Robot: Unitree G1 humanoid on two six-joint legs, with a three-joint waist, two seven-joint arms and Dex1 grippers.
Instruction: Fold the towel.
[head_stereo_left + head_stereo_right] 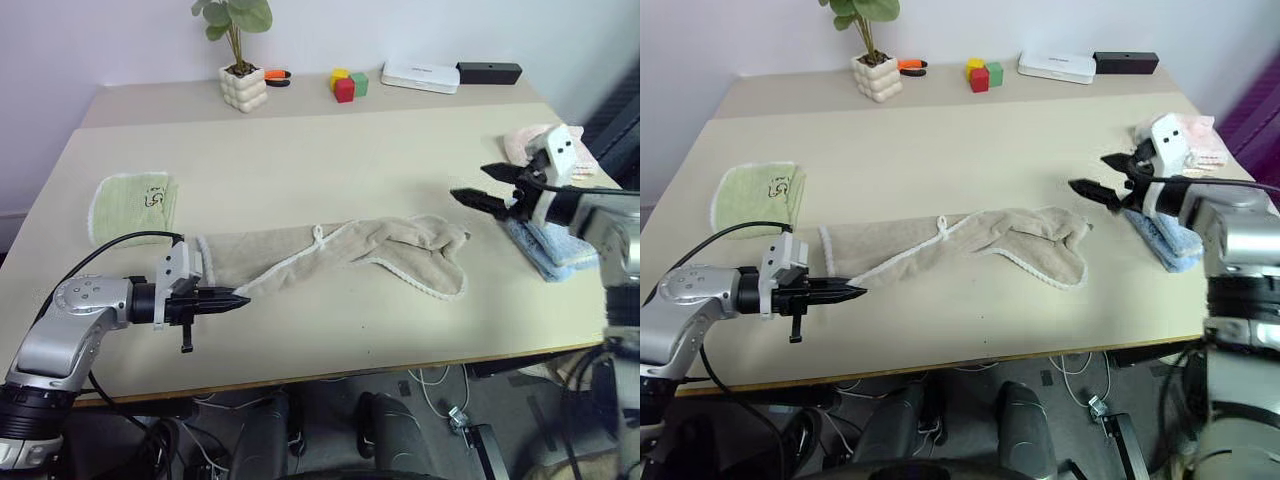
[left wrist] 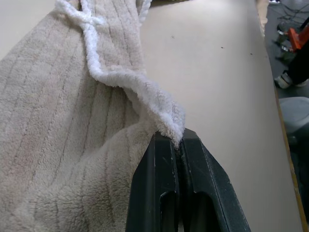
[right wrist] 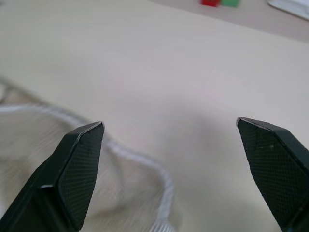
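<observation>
Soft and limp, the beige towel [image 1: 340, 255] lies bunched lengthwise on the table [image 1: 300, 160], its whitish hem pinched in the closed left end effector [image 1: 225, 300], while the right end effector [image 1: 487, 189] hovers wide open and empty above the towel's far end, whose corner hem looks the best hold.

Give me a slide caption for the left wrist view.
Left end effector shut on the white hem of the beige towel, which lies on the table.
</observation>
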